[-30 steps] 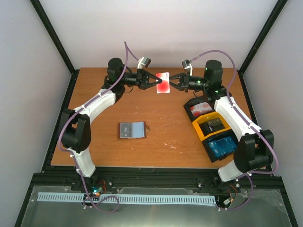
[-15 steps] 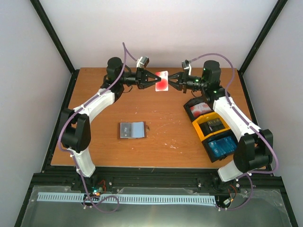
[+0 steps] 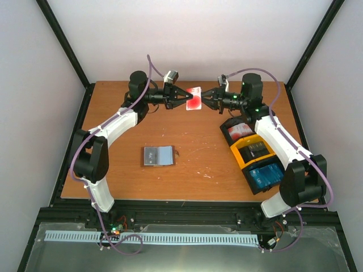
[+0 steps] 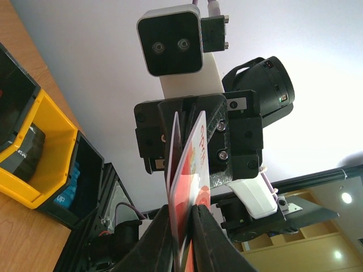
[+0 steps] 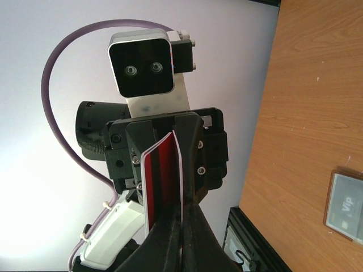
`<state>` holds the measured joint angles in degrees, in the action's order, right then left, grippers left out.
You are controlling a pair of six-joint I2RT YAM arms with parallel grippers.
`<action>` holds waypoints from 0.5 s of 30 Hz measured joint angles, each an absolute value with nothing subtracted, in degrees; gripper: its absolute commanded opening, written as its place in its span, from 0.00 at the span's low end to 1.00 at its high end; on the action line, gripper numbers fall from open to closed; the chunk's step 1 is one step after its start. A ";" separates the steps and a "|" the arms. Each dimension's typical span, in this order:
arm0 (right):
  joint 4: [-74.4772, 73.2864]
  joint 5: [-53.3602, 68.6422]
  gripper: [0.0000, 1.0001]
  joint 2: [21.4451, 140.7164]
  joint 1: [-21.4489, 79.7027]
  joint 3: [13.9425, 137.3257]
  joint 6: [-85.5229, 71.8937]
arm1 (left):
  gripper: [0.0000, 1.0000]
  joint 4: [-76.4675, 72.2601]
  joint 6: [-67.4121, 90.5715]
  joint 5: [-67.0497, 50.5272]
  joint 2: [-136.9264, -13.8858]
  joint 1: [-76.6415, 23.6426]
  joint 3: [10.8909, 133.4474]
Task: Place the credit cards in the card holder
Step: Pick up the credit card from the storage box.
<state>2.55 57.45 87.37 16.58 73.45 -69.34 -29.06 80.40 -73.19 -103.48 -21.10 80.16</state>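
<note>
Top external: black-and-yellow plastic trays (image 3: 235,152) hold sorted cards (image 3: 265,174); left claw (image 3: 185,101) and right claw (image 3: 205,97) clamp a red-and-white plastic card (image 3: 194,100).

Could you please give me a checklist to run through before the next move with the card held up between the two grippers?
1. Grip of the left gripper on the red and white card: ok, fingers shut on its edge.
2. Grip of the right gripper on the opposite edge: ok, shut on it.
3. Only one card held: cannot tell; the left wrist view shows two thin edges fanned apart.
4. The card holder open, lying flat, inside up: ok.
5. Card holder apart from both arms: ok.
</note>
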 measured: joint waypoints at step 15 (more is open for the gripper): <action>2.39 57.63 0.03 87.37 15.77 72.97 -70.02 | 0.13 -29.06 81.14 -72.38 -103.68 -21.21 79.59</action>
<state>2.39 57.63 87.37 15.77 72.97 -70.02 -29.06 81.14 -72.38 -103.68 -21.21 79.59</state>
